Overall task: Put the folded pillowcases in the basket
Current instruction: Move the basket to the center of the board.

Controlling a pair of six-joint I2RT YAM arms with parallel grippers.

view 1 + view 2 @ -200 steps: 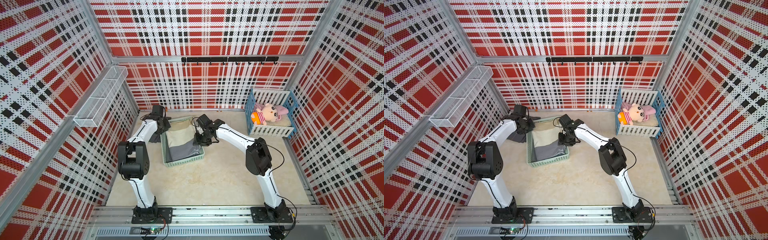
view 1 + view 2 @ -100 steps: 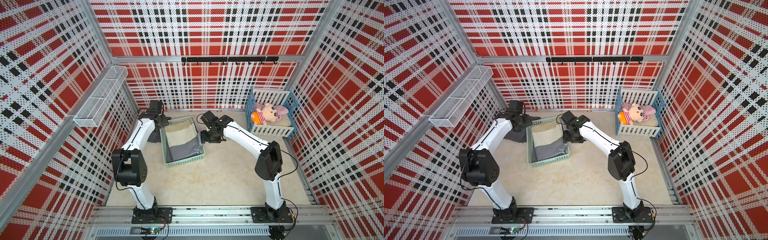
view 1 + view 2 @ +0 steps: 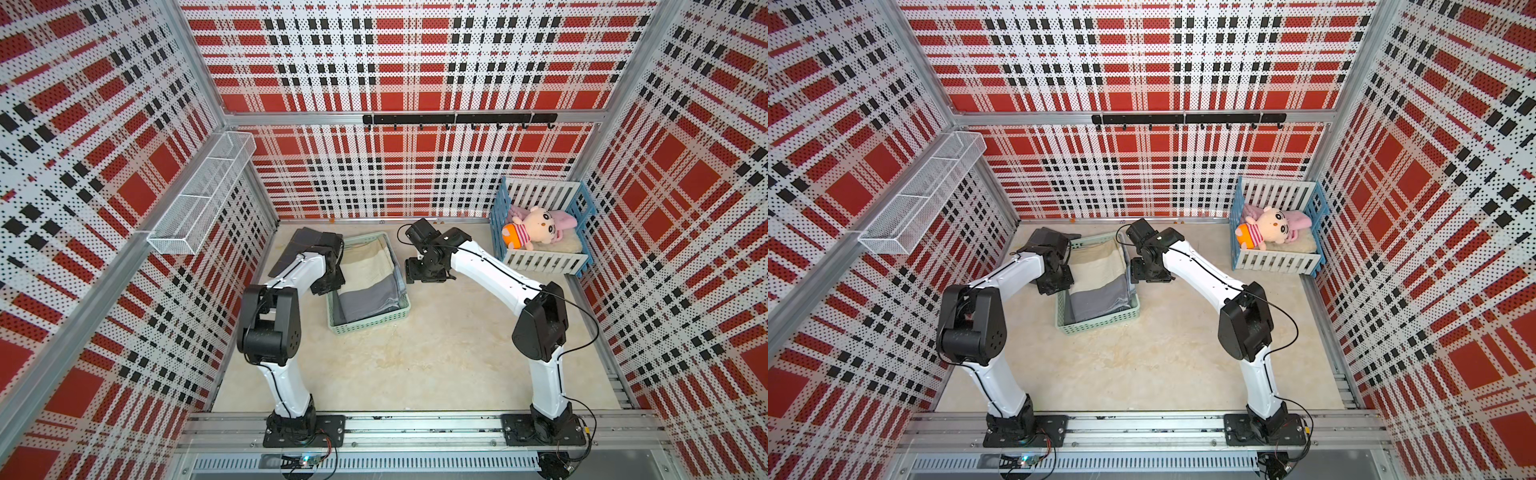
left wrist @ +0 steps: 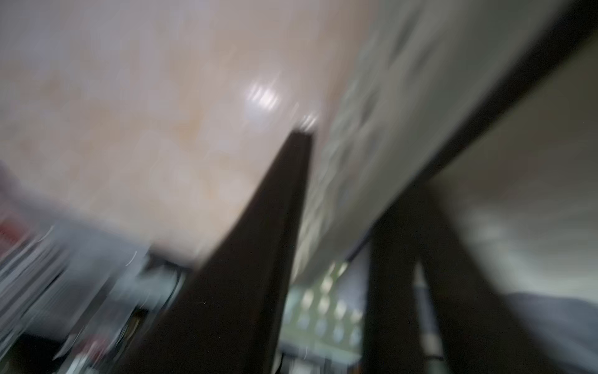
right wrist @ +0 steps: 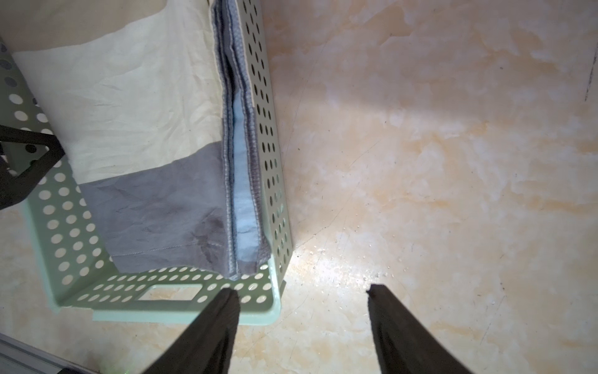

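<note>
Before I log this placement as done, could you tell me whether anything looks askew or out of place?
The pillowcase sits in the basket, but its layered edge rides up one long wall instead of lying flat.

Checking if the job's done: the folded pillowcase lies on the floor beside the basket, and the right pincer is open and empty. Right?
Not quite. The pillowcase lies inside the basket, as the right wrist view shows. The right pincer is open and empty.
</note>
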